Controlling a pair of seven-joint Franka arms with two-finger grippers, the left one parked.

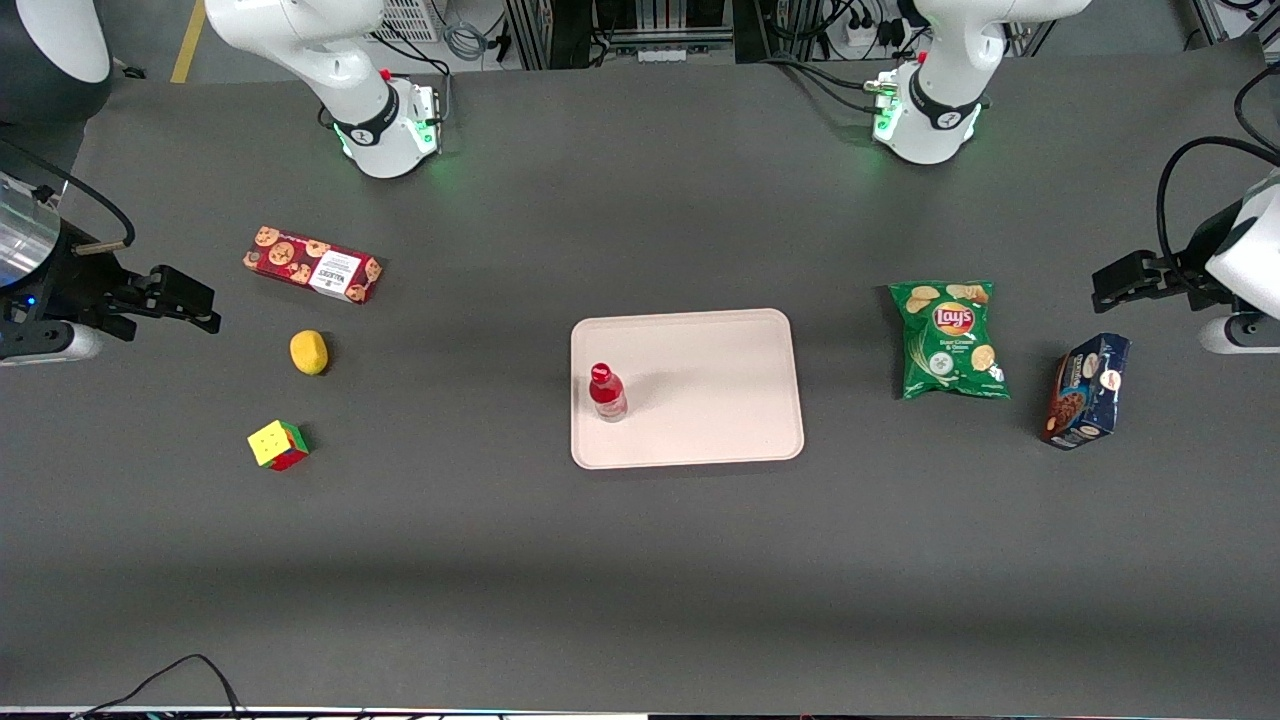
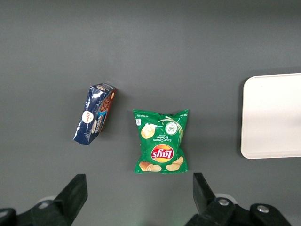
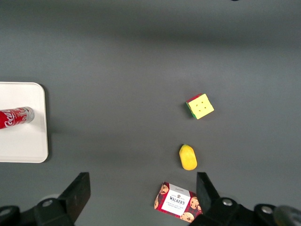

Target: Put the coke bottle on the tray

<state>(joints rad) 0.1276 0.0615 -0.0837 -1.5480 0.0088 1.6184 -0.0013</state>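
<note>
- Dark grey table (image 1: pixel 640 560) fills the front view. The coke bottle (image 1: pixel 606 391) stands upright on the tray (image 1: pixel 720 400), close to the rim at the working arm's end, so the task looks done. The claw (image 1: pixel 205 308) hangs well apart from the tray, at the working arm's end of the table, near the cookie box (image 1: pixel 312 264), lemon (image 1: pixel 309 352) and colour cube (image 1: pixel 277 445).
- From the left wrist, the tray (image 2: pixel 277 117) shows one bare end, with the chips bag (image 2: pixel 161 141) and a blue packet (image 2: pixel 94 113) on the table.
- From the right wrist, the claw (image 3: pixel 143 195) is spread wide, holding nothing, looking straight down. The coke bottle (image 3: pixel 14 117) sits on the tray (image 3: pixel 23 146).
</note>
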